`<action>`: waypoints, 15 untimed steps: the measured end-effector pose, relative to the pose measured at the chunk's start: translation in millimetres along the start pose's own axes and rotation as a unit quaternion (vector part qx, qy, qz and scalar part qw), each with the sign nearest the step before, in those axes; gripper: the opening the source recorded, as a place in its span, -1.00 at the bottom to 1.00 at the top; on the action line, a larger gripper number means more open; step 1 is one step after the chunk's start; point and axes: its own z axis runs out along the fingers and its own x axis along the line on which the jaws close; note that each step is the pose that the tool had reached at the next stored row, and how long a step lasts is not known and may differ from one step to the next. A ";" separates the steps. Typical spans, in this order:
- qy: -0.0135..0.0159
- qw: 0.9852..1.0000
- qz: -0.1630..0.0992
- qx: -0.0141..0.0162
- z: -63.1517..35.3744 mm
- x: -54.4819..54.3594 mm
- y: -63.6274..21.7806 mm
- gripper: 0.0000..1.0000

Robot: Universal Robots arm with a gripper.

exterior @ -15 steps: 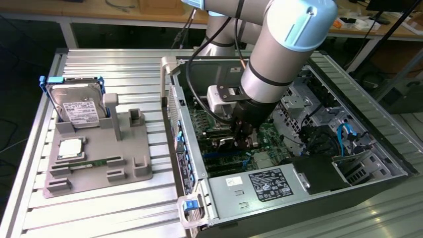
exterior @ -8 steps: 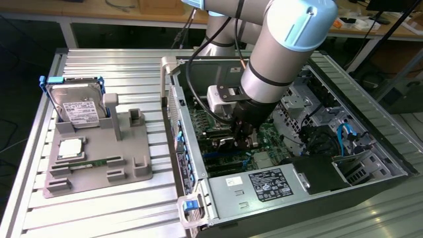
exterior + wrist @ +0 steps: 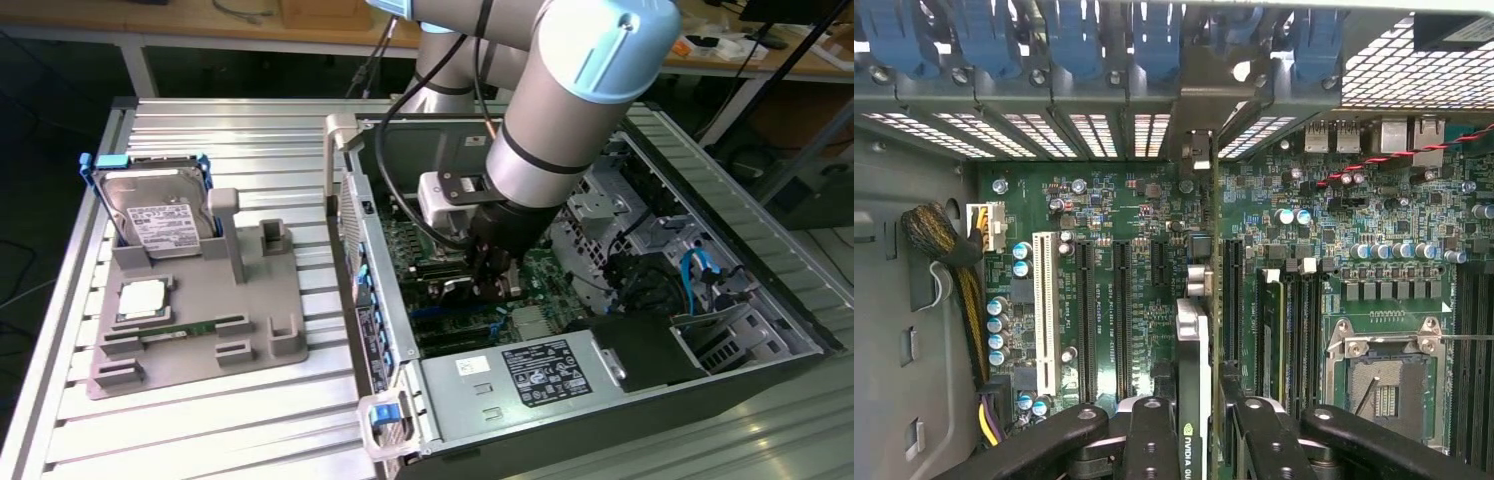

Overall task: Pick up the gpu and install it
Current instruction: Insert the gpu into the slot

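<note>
My gripper is down inside the open computer case, over the green motherboard. It is shut on the gpu, which the wrist view shows edge-on as a thin dark card held between the two black fingers. The card stands upright over the motherboard, in line with a long black expansion slot. Its silvery bracket end reaches the case's rear slot openings. Whether the card's edge is seated in the slot cannot be told. In the exterior view the arm hides most of the card.
A grey fixture on the exterior view's left holds a silver hard drive, a processor and a green memory stick. Inside the case are a power supply, a white slot, a processor socket and a cable bundle.
</note>
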 end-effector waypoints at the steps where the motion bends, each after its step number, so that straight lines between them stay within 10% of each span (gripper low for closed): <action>1: 0.000 1.000 0.000 0.000 0.0 0.0 0.0 -0.47; 15: 0.001 1.000 0.004 0.000 0.2 -1.8 0.0 -0.47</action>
